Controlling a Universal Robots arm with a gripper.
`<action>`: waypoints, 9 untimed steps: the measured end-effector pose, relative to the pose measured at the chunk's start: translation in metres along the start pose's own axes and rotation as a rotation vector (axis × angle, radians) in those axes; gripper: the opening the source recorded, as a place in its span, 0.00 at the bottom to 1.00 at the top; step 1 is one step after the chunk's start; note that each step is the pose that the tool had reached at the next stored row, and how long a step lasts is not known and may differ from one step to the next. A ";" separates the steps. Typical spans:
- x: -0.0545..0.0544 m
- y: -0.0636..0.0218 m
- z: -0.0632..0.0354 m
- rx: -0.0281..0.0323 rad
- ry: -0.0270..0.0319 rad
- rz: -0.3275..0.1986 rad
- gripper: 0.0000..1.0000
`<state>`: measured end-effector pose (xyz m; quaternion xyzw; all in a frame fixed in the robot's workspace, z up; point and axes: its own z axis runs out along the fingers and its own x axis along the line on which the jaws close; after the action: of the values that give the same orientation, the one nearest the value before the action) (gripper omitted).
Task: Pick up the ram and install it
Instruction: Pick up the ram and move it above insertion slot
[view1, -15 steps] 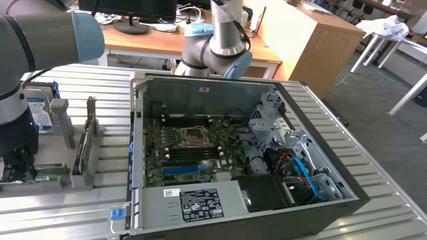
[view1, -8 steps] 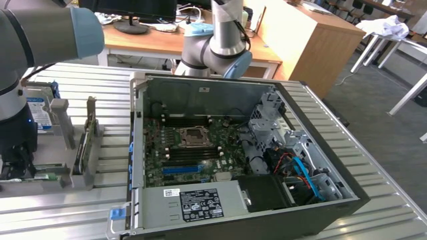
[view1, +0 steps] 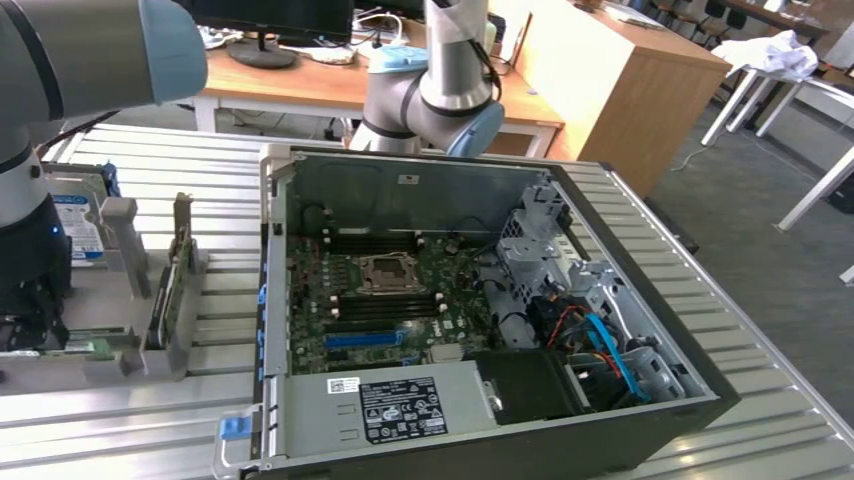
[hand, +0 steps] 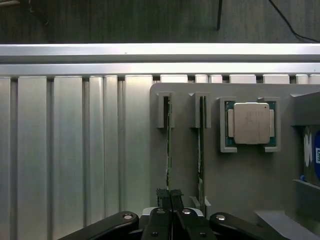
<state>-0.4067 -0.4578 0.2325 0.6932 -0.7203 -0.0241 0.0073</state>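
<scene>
Table: aluminium-slat table (view1: 160, 160); it carries everything here.
Computer case: open computer case (view1: 707, 385) lies lid-off in the table's middle, motherboard (view1: 387, 300) facing up. No ram stick shows in its slots.
Holder: grey parts holder (hand: 240, 180) sits on the table's slats at the exterior view's left of the case, apart from it.
Hard drive: hard drive (hand: 312, 155) stands at the holder's edge farthest from the bare slats.
Gripper: gripper (hand: 170, 194) is down at holder level. Its fingertips (hand: 164, 195) are drawn together, with only a thin seam between them.
Ram, place: the ram (hand: 168, 150) is on its long edge over the holder's outermost slot, nearest the holder edge that borders bare slats.
Ram, long axis: parallel to the table slats. One end is over the slotted post (hand: 164, 111) at the holder's edge beside the table's edge rail; the other end runs straight to the fingertips.
Ram to gripper: directly in line. The seam between the fingertips continues the board's top edge.
Judgement: a pinch on the ram near its free end, already starting to lift, since the far end is out of its post's slot.
Second stick: second ram stick (hand: 201, 150) stands in the next slot, parallel, just beside, untouched.
CPU: CPU (hand: 248, 122) lies flat in its pocket between that stick and the hard drive.
</scene>
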 end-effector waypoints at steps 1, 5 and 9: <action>0.000 0.0001 -0.0021 -0.0003 0.0001 0.000 0.12; 0.000 0.0003 -0.0104 -0.0015 0.0001 0.000 0.12; 0.000 0.0004 -0.0183 -0.0028 0.0002 0.000 0.12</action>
<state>-0.4064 -0.4578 0.2508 0.6932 -0.7203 -0.0251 0.0084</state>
